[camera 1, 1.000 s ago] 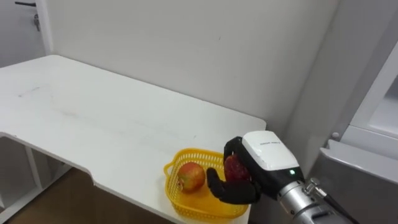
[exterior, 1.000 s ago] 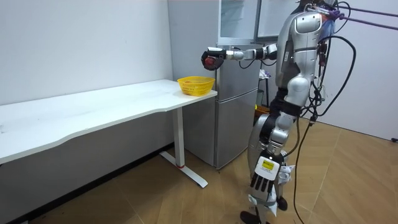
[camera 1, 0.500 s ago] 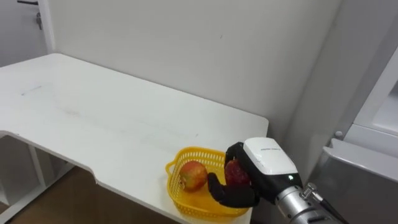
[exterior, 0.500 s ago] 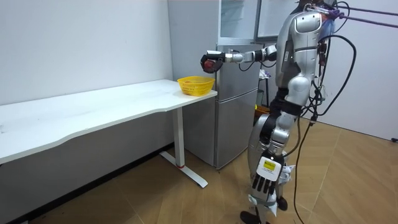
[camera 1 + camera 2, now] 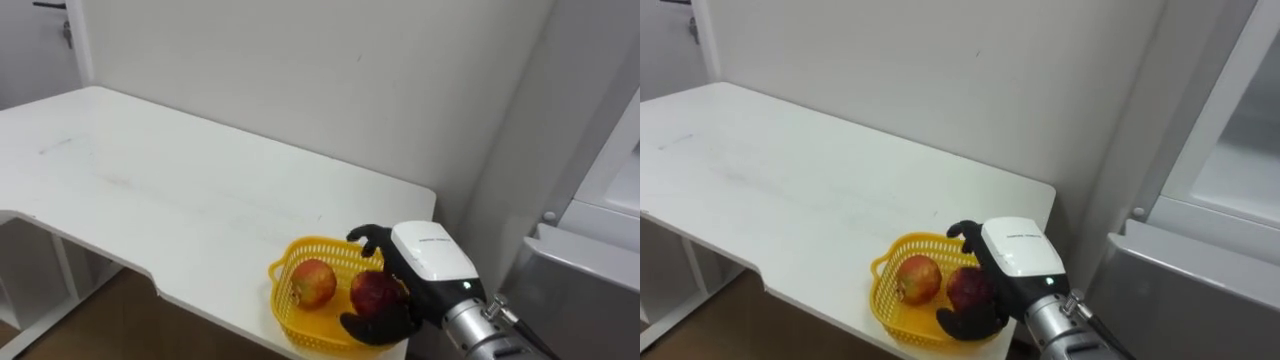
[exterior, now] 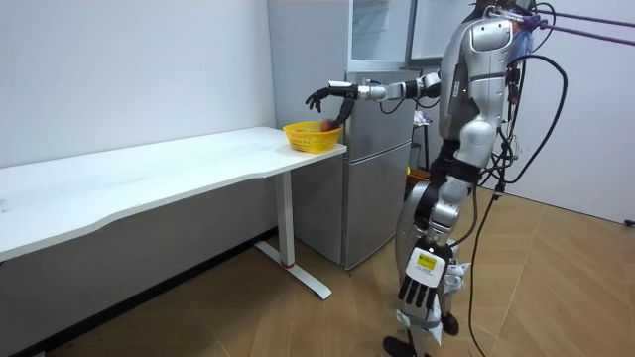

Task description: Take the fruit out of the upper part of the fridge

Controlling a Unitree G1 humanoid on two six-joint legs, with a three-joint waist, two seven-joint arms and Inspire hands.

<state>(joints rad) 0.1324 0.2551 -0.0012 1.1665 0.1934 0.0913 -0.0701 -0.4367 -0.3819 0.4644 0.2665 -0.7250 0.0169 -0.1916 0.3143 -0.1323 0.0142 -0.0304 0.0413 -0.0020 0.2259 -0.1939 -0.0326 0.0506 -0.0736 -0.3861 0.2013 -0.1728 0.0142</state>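
Right robot hand (image 5: 418, 277) is held out over the desk's near right corner, fingers (image 5: 364, 237) spread wide and thumb low, nothing gripped. The dark red apple (image 5: 375, 293) is seen inside the span of that hand, between fingers and thumb, in the right half of the yellow basket (image 5: 285, 311). Whether the palm touches it cannot be told.

A second apple (image 5: 313, 282), red with yellow patches, is lying in the basket's left half, just beside the dark one. The basket is placed at the edge of the white desk (image 5: 150, 180), on the corner nearest the fridge (image 6: 377, 178).

The fridge is stood just beside that desk end, against the wall. In the room view the robot is seen standing upright in front of it, on the room view's right. Its right arm is stretched out level toward the basket.

Left robot hand (image 6: 419, 294) is hung at the robot's side, low near the legs, fingers relaxed, nothing held.
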